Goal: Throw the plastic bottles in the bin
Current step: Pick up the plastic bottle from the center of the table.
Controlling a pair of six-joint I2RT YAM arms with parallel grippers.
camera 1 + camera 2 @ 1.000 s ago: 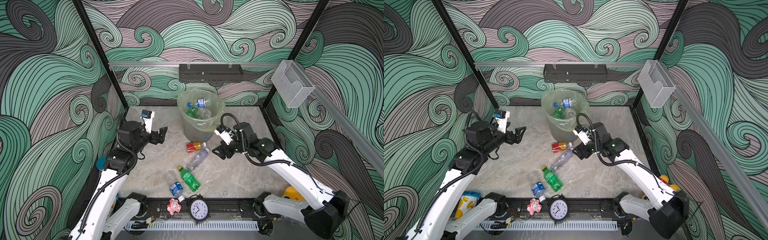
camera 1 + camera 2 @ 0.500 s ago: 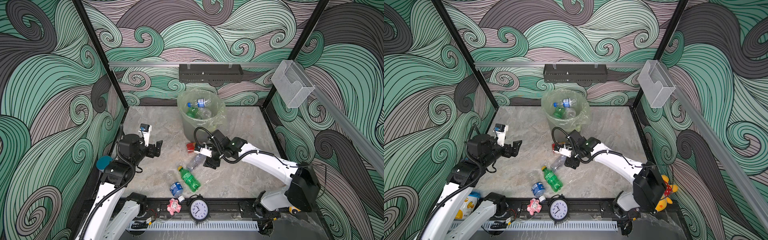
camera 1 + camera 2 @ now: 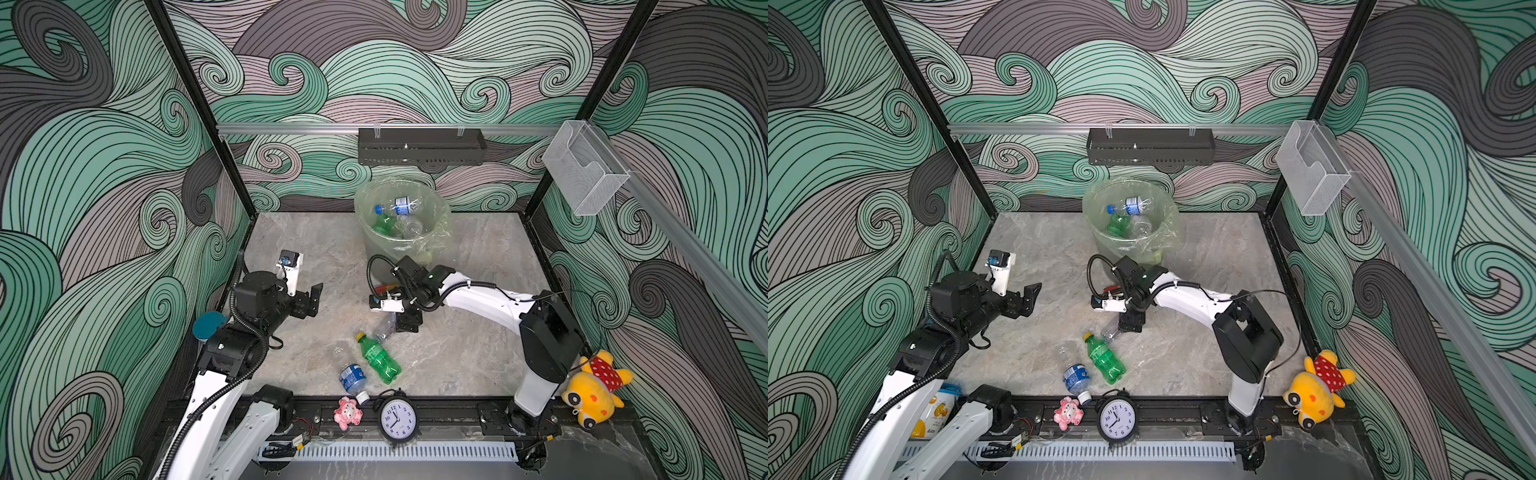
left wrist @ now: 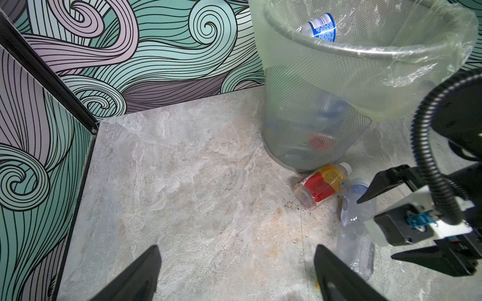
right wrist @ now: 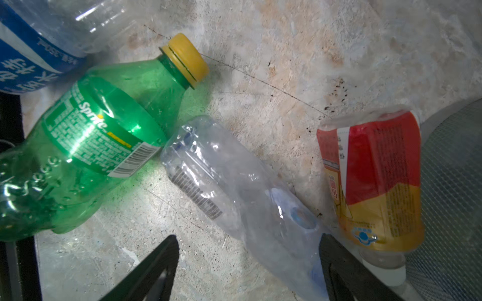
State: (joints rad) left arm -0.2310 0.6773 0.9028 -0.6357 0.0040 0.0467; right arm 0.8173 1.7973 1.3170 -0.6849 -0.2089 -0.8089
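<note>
Four lie on tabletop [image 3: 478, 353]: green Sprite bottle [image 3: 379, 361], blue-labelled bottle [image 3: 353, 379], crumpled clear bottle [image 5: 234, 182], red-orange bottle [image 5: 373, 169]; three more top the bin [image 3: 415, 249]; left pincer [image 4: 236, 250], right pincer [image 5: 247, 238] released.

The green plastic bottle with a yellow cap [image 5: 99, 135] carried a label reading "Sprite" in white, beside a barcode. The clear plastic bottle with a blue label [image 5: 31, 60] bore white Chinese characters. The round black-rimmed clock [image 3: 398, 419] showed numerals 1 to 12. Print on the red-orange labelled bottle [image 5: 373, 177] was too small to read.
</note>
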